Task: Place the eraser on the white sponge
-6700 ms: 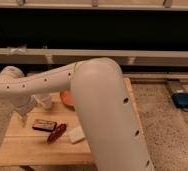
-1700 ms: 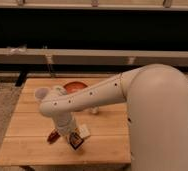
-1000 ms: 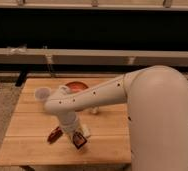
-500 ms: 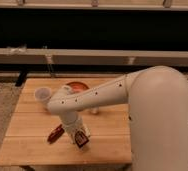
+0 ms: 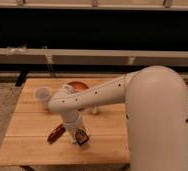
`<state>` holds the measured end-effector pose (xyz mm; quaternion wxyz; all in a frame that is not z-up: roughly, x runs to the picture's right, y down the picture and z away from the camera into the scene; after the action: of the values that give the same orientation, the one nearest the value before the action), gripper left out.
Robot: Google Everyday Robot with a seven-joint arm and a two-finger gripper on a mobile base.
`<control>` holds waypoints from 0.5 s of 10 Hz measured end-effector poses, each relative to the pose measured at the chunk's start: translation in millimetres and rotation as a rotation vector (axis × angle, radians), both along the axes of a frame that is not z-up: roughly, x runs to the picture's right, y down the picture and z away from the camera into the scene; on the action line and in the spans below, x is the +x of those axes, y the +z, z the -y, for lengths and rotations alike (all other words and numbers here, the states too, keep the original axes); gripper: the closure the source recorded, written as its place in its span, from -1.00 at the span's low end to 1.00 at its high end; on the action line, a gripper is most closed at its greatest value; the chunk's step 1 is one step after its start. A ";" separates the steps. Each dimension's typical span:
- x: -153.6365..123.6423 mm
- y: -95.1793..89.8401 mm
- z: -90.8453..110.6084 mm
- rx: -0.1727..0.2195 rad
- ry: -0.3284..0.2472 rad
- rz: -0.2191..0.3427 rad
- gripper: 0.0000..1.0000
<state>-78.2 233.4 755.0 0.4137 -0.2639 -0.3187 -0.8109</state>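
My gripper (image 5: 78, 133) points down over the front middle of the wooden table (image 5: 27, 150), at the end of the big white arm (image 5: 102, 95). It is shut on the eraser (image 5: 82, 137), a small dark block with a reddish edge and a pale mark, held tilted just above the tabletop. The white sponge does not show; the wrist and the eraser cover the spot beneath them.
A dark red sausage-shaped object (image 5: 56, 133) lies just left of the gripper. A white cup (image 5: 42, 93) stands at the back left and an orange bowl (image 5: 76, 86) at the back middle. A small white bottle (image 5: 94, 109) stands behind the arm. The table's front edge is close.
The gripper has carried the eraser from the table's left to the front middle. Over the last second it has sunk slightly and the eraser has stayed in it.
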 end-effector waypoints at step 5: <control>-3.8 7.0 3.3 0.011 0.016 -0.013 -0.56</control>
<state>-82.0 230.1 762.1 0.4237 -0.2645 -0.3136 -0.8076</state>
